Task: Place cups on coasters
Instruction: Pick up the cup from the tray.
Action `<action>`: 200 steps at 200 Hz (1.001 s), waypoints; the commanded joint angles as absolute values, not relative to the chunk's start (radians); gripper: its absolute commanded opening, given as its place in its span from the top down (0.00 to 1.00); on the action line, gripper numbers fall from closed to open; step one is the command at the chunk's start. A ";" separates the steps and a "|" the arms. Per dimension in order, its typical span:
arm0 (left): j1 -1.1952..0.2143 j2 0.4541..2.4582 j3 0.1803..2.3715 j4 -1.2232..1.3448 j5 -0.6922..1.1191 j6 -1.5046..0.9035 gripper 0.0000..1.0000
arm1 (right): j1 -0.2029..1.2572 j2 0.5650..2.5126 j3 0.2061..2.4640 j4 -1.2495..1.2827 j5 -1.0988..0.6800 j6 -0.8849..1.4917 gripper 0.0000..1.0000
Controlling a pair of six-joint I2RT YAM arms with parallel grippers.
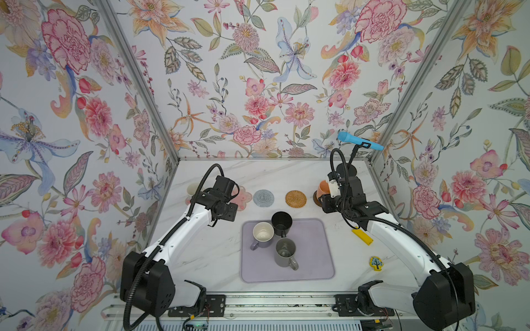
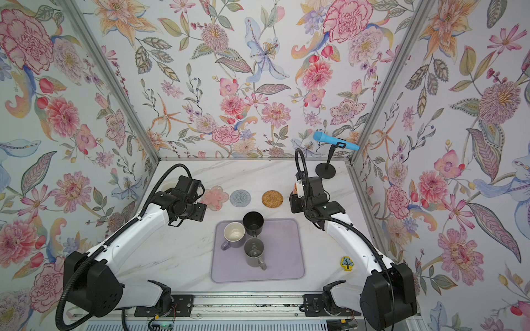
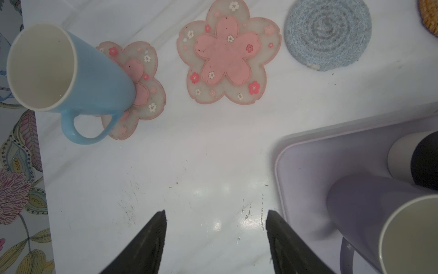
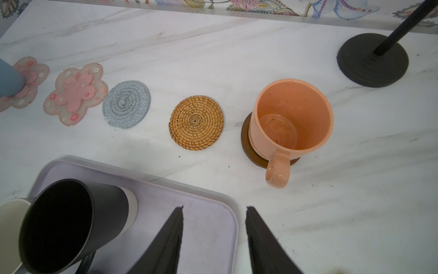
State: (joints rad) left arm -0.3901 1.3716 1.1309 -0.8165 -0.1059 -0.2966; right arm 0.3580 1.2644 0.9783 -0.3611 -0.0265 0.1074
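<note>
My left gripper [image 3: 216,213] is spread wide with nothing between its fingers, hanging over bare counter [image 3: 189,154] just off the far left corner of the lilac mat [image 3: 331,154]. My right gripper [image 4: 215,208] is also parted and empty, above the mat's far right corner.

The five coasters lie in a row across the counter, nearer its far edge. At the left end, close to the counter's left edge, the light blue mug [image 3: 71,71] stands upright on a pink flower coaster [image 3: 151,99], its handle towards the near edge. Next along, the second flower coaster [image 3: 227,52], the grey ringed disc [image 3: 328,33] and the woven tan disc [image 4: 196,123] are bare. At the right end the peach mug [image 4: 291,118] sits on the dark brown disc [image 4: 248,147], handle towards the near edge.

On the lilac mat, mid-counter, three mugs stand upright and close together: the purple-grey mug [image 1: 262,233], the black mug [image 1: 281,222] and the grey mug [image 1: 285,252].

In the far right corner a black stand base [image 4: 373,60] carries a blue microphone [image 1: 358,141].
</note>
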 commanded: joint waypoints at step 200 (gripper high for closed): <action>-0.586 1.172 0.945 -0.836 0.097 -0.233 0.29 | 0.402 1.196 0.985 -0.391 0.004 0.170 0.47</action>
